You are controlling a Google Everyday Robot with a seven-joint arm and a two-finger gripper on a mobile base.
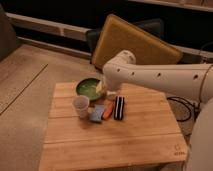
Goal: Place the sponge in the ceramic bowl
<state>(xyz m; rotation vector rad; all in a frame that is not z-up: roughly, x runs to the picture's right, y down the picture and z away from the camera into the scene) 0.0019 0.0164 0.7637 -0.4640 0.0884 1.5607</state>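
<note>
The blue sponge (97, 113) lies flat on the wooden table (125, 145), between a pale cup (80, 105) and an orange oblong item (108, 111). Behind them stands the green ceramic bowl (86, 87), near the table's back left edge. My white arm reaches in from the right, and its gripper (103, 90) hangs at the bowl's right rim, above and behind the sponge. The gripper is not on the sponge.
A black bar with a white stripe (119, 107) lies right of the orange item. A chair with a large tan cushion (135, 42) stands behind the table. Cables (182, 107) lie on the floor at the right.
</note>
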